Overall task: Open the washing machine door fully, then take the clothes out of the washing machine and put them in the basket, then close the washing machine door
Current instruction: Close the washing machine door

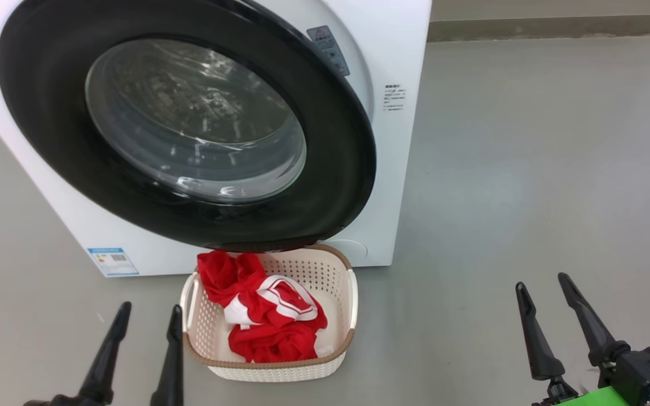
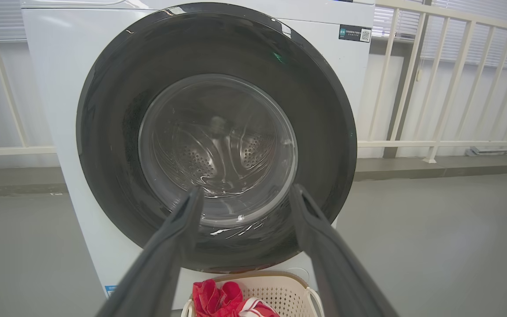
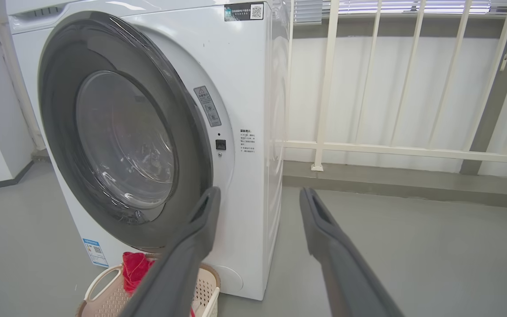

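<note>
The washing machine [image 1: 398, 186] fills the upper left, and its door [image 1: 336, 186] with the black rim and glass bowl stands slightly ajar, its right edge lifted off the white front [image 3: 236, 88]. Red clothes [image 1: 268, 324] with white stripes lie in the cream basket [image 1: 280, 372] on the floor just under the door. My left gripper [image 1: 150, 307] hovers open beside the basket's left side, empty. My right gripper [image 1: 541, 280] stands open and empty over bare floor to the right. The left wrist view looks between the open fingers [image 2: 178, 229] straight at the door [image 2: 104, 132], with clothes [image 2: 216, 299] and basket [image 2: 284, 293] below.
Grey floor [image 1: 528, 169] stretches to the right of the machine. A white railing [image 3: 412, 149] and wall run behind it. A blue-white label [image 1: 113, 261] sits on the machine's lower left corner. The basket [image 3: 104, 290] stands close against the machine's front.
</note>
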{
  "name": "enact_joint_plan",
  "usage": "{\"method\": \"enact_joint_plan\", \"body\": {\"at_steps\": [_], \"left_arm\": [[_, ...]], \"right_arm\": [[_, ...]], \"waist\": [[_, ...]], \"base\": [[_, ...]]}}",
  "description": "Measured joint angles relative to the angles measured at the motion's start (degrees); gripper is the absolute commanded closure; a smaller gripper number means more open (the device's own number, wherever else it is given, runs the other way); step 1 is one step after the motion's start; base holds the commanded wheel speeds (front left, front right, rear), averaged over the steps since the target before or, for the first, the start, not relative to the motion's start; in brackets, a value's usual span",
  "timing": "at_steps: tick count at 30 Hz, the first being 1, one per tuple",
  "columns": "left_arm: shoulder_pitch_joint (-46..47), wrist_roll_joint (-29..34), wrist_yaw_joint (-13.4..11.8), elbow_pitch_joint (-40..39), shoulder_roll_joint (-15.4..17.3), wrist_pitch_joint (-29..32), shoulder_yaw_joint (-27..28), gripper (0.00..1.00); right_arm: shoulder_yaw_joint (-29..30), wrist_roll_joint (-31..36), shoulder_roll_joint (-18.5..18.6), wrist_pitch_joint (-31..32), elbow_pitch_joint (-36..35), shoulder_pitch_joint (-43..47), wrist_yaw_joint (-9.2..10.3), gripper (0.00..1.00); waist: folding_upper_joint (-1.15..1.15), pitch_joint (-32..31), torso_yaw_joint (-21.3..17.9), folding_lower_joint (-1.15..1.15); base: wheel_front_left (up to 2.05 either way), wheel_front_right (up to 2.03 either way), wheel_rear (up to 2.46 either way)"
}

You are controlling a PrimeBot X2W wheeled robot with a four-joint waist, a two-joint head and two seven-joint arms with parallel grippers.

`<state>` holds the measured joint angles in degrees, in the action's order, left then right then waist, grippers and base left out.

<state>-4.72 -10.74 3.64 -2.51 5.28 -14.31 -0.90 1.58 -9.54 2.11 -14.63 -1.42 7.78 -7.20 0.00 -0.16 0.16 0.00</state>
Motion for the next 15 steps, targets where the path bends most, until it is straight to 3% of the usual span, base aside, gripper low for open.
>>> {"method": "enact_joint_plan", "body": {"at_steps": [1, 2, 3, 15], "left_arm": [[0.0, 0.2, 0.0, 0.0, -0.3, 0.0, -0.1, 0.0], [0.0, 0.2, 0.3, -0.1, -0.5, 0.0, -0.4, 0.0], [0.0, 0.3, 0.5, -0.1, -0.7, 0.0, -0.6, 0.0], [1.3, 0.7, 1.5, -0.8, -1.2, 0.0, -2.1, 0.0]], "right_arm": [[0.0, 0.0, 0.0, 0.0, 0.0, 0.0, 0.0, 0.55], [0.0, 0.0, 0.0, 0.0, 0.0, 0.0, 0.0, 0.73], [-0.2, 0.0, 0.0, 0.0, 0.1, 0.0, 0.0, 1.0], [-5.3, -0.2, 0.1, 0.0, 4.9, -8.7, 0.0, 1.0]], "waist": [[0.0, 0.1, 0.3, 0.0], [0.0, 0.2, 0.5, 0.0], [0.0, 0.2, 0.9, 0.0], [0.0, 2.4, 4.9, 0.0]], "base": [[0.0, 0.0, 0.0], [0.0, 0.0, 0.0], [0.0, 0.0, 0.0], [0.0, 0.0, 0.0]]}}
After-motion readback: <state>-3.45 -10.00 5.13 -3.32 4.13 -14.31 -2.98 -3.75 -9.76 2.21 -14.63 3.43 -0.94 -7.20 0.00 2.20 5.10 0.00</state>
